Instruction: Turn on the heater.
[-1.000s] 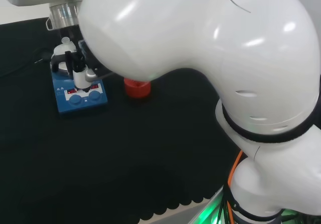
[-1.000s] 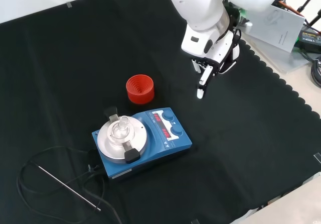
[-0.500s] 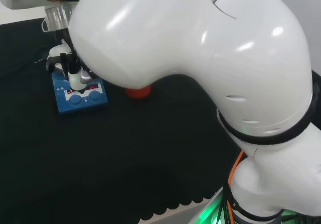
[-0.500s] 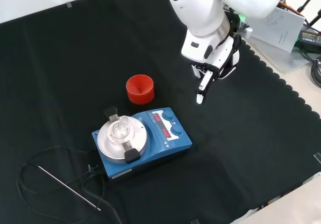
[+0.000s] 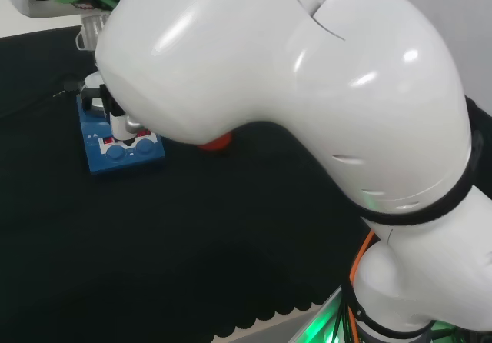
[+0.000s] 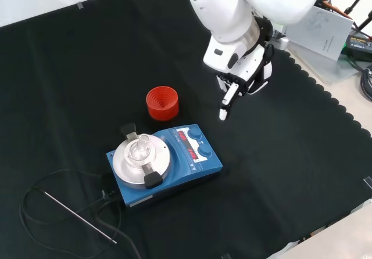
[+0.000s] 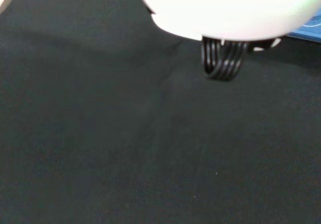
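I see one of the fingers stretched straight down toward the cloth while the rest of the hand is curled in, pinching nothing, hanging above bare cloth and apart from the heater. In my front view the heater sits below and left of the hand, its long axis slanting, the two knobs at the end nearer the hand. A small glass flask stands on its round plate; I can't tell its contents. A red ribbed ring stands just beside the heater. Black cloth covers the desk; a thin rod lies at the lower left.
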